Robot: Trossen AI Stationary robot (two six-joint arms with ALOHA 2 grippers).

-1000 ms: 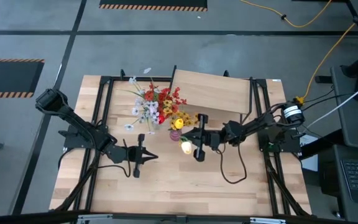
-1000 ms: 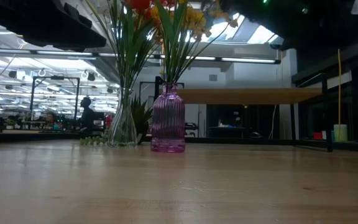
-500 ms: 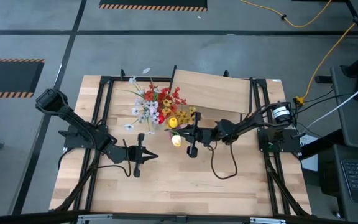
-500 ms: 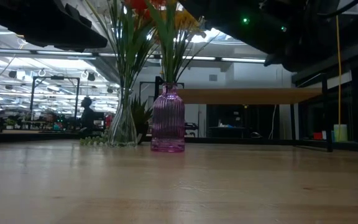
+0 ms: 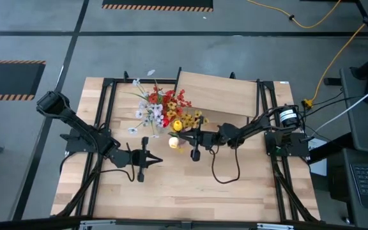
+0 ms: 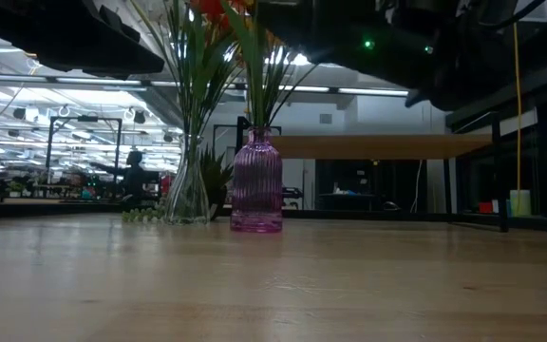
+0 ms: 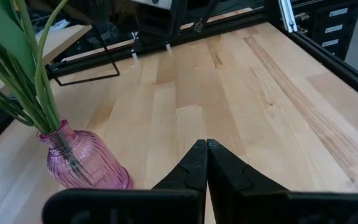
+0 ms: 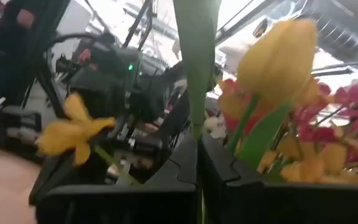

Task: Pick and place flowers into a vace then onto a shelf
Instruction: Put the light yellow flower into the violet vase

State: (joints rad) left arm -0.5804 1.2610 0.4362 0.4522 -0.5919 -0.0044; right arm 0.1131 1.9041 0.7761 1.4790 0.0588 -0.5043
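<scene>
Above the purple vase, right gripper fingers clenched on a white tulip stem, left gripper fingers clenched, grasping nothing, over bare worktop.

Two matte-black jointed arms — the left arm and the right arm, a looping black cable under the right one — end in tapered black fingers.
</scene>
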